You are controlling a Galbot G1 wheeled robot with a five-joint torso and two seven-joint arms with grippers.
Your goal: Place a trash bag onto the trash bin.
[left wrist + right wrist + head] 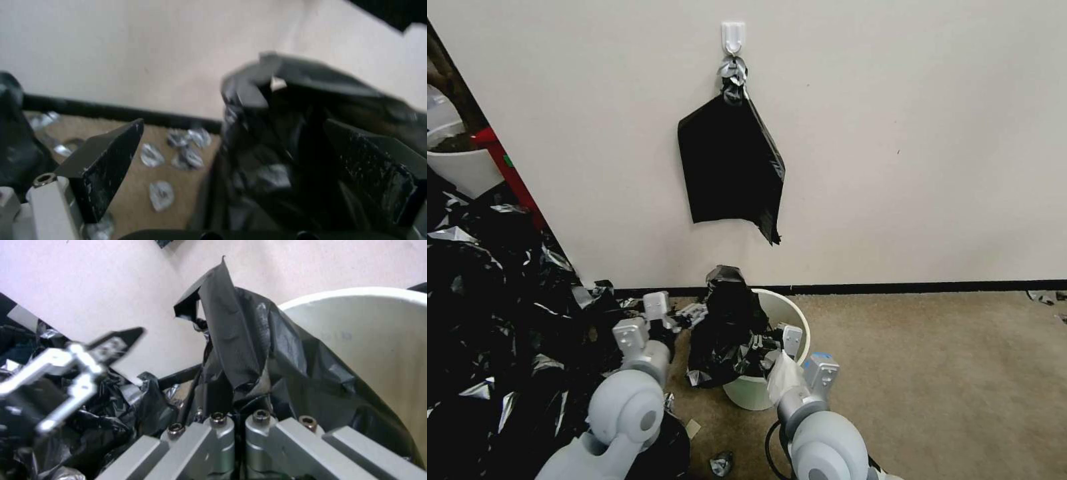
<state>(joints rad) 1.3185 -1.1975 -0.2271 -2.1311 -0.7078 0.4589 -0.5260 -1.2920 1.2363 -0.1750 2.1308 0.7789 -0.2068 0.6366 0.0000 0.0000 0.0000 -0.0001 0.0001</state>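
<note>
The cream-white trash bin [796, 325] stands on the carpet close to the wall. A glossy black trash bag [727, 320] is draped over its left rim and rises to a crumpled peak above it. My right gripper [762, 348] sits at the bin's near rim. In the right wrist view it [236, 421] is shut on a fold of the bag [249, 340], beside the bin's inner wall [369, 340]. My left gripper [688, 313] is at the bag's left side, open. In its wrist view its [233, 126] fingers [111, 160] straddle the bag's edge [285, 133] without pinching it.
A flat black bundle of bags [730, 160] hangs from a white wall hook [733, 35] above the bin. A big heap of black plastic scraps [494, 300] fills the floor on the left, with a white plant pot [460, 167] behind. Bare carpet [947, 373] lies to the right.
</note>
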